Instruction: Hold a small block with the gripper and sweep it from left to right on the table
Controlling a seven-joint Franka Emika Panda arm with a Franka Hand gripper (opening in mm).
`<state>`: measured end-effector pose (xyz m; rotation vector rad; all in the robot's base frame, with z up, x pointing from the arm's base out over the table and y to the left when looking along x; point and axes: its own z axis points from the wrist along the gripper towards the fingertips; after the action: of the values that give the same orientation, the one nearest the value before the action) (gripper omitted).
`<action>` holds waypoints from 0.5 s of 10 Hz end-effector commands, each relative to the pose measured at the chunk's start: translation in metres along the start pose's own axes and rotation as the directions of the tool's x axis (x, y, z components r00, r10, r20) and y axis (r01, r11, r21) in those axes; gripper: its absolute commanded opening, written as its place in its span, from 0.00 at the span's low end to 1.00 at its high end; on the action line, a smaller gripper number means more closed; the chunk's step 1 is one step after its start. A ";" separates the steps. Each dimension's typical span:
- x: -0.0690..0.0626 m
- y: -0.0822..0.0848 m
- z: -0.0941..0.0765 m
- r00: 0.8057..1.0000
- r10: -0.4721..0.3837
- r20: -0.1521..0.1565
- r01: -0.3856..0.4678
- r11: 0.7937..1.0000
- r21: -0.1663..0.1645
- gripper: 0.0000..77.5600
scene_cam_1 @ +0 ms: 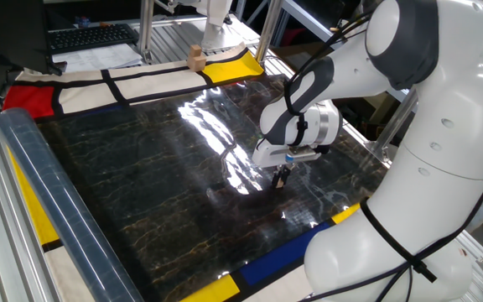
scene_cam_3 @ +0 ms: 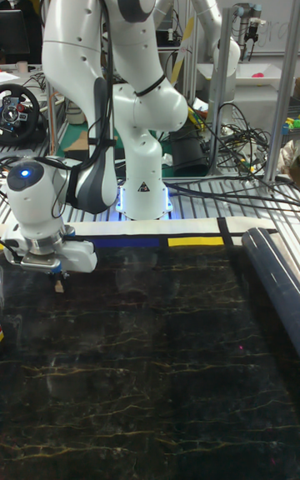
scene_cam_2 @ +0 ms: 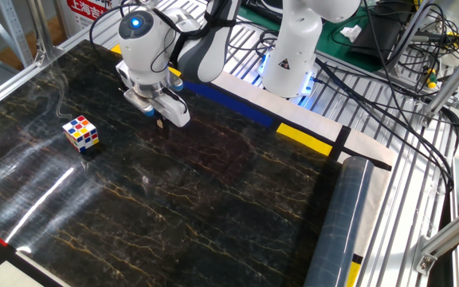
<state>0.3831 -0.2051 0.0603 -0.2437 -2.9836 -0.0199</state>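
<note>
My gripper (scene_cam_1: 280,175) hangs low over the black marble table (scene_cam_1: 141,176), near its edge beside the arm's base. Its dark fingers are shut on the small block (scene_cam_3: 60,285), a tiny tan cube that peeks out at the fingertips just above the surface. In the other fixed view the gripper (scene_cam_2: 159,121) is at the table's (scene_cam_2: 213,199) upper left, to the right of the puzzle cube. The tall fixed view has the gripper (scene_cam_3: 59,282) at the left, over the table (scene_cam_3: 150,363).
A multicoloured puzzle cube (scene_cam_2: 80,133) lies on the marble near the gripper. A larger tan wooden block (scene_cam_1: 195,57) stands on the far white border panel. A clear plastic roll (scene_cam_1: 49,193) lies along one table side. The robot base (scene_cam_2: 289,56) stands behind the coloured border.
</note>
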 end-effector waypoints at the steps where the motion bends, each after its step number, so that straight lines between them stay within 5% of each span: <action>1: -0.001 -0.002 0.003 1.000 0.005 0.003 -0.005 1.000 0.002 0.01; 5: -0.001 -0.002 0.003 0.999 -0.052 0.004 0.052 0.999 0.012 0.01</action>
<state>0.3852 -0.2064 0.0608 -0.2379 -2.9906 -0.0174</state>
